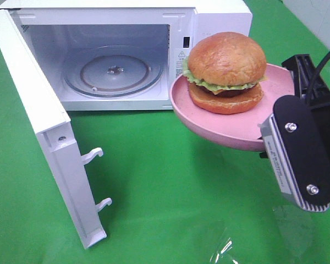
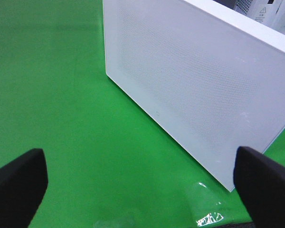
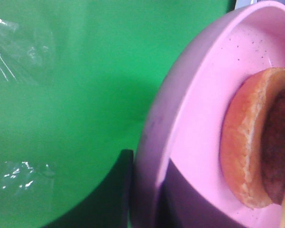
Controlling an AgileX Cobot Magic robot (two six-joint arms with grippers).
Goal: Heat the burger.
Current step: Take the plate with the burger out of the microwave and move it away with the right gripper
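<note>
Burger (image 1: pixel 226 71), glossy brown bun, lettuce edge, on pink plate (image 1: pixel 231 132) right of open, empty microwave (image 1: pixel 115 66); right gripper (image 3: pixel 145 190) pinches plate rim, left gripper (image 2: pixel 142 178) wide open, holding nothing.

Glossy brown-bunned burger (image 1: pixel 226 71) with green lettuce sits upright, held aloft.

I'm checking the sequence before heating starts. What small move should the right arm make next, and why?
Probably carry the pink plate left toward the open microwave. The right end effector grips its rim, the burger rides on it in the air, the door is open, and the turntable is bare.
</note>
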